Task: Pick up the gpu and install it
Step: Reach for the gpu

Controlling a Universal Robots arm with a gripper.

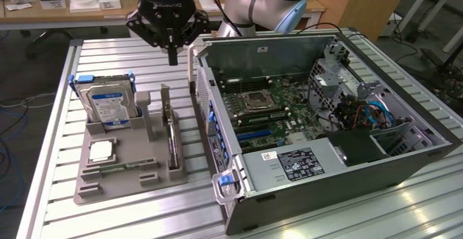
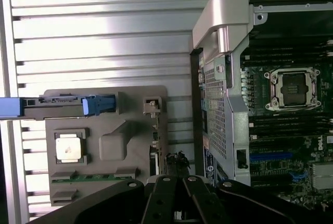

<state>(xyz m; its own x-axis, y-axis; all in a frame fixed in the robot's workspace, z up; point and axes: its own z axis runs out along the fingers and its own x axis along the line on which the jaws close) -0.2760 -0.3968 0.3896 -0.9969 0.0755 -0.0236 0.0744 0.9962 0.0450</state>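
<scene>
The gripper (image 1: 173, 60) is seen with jaws together, nothing held. The gpu (image 1: 172, 141) is stood on edge in the grey tray (image 1: 123, 179) below the jaws, apart from them. In the exterior view the hard drive (image 1: 108, 106) is shown label-forward (blue-white, writing unreadable); from the wrist it is seen edge-on.

1 gripper (image 1: 173, 55), 1 arm (image 1: 253, 0) above it, 1 grey tray (image 1: 130, 182) lower down near the gripper with 4 parts on it: 1 hard drive (image 1: 108, 106), 1 gpu (image 1: 172, 139), 1 processor chip (image 1: 101, 150), 1 memory stick (image 1: 123, 167); 1 open computer case (image 1: 326, 195) beside the gripper; 1 slatted metal table (image 1: 108, 60) under everything
</scene>
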